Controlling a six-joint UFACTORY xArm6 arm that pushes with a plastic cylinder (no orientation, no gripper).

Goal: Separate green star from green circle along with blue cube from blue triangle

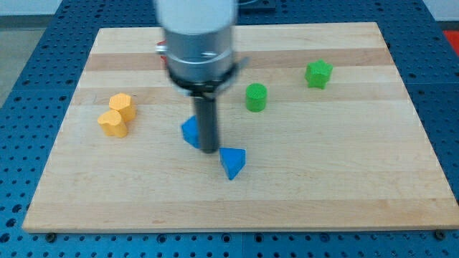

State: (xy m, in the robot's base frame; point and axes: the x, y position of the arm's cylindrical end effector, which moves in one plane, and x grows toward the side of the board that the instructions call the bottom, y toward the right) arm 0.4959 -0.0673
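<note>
**At least seven blocks on the table, my tip between the two blue ones**

At least seven small blocks lie on the wooden table (pixel 344 186): three pairs by colour, and a red one partly hidden near the view's top. My rod comes straight down from the grey arm housing (pixel 199 36) near the view's top, and my tip (pixel 209 150) rests on the table near the middle. There is no end effector with jaws here, only the rod, so there is nothing to be apart, together or clamped.

The blue cube (pixel 190 132) sits just to the view's left of my rod, touching it or very nearly; the rod hides its right side, so its shape is only partly readable. The blue triangle (pixel 232 162) lies just below and to the view's right of my tip, close but with a narrow gap. Its broad face is toward the view's top and its narrow end points toward the view's bottom, slightly leftward.

The green circle (pixel 256 97) stands upright right of my rod. The green star (pixel 318 74) lies farther right and nearer the view's top, apart from the circle; which way it points is too blurred to tell.

Two yellow blocks (pixel 121 106) (pixel 113 123) sit touching at the view's left, one above the other.
</note>
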